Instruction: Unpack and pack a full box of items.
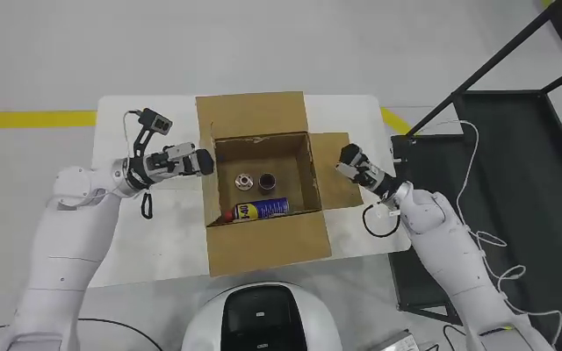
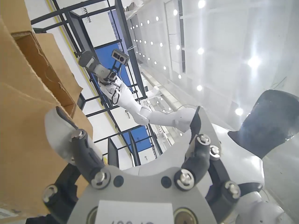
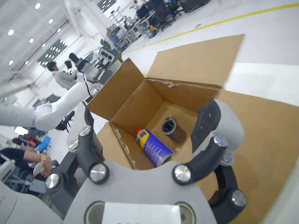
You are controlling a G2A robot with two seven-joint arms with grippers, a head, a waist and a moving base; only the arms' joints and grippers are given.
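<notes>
**Both grippers wide open and empty at the box**

The left gripper (image 1: 204, 162) is spread wide, holding nothing, just beside the left flap of the box (image 1: 259, 112). The right gripper (image 1: 345, 158) gapes empty over the right flap. A spray can (image 1: 262, 209) and a dark cylinder (image 1: 266, 182) lie inside, between the grippers.

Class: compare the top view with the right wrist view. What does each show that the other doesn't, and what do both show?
Top only: the black metal rack beside the white table. Right wrist only: the rough texture of the dark pad on the right gripper. Both: the open brown cardboard box, holding a blue and yellow spray can and a dark metal cylinder.
</notes>
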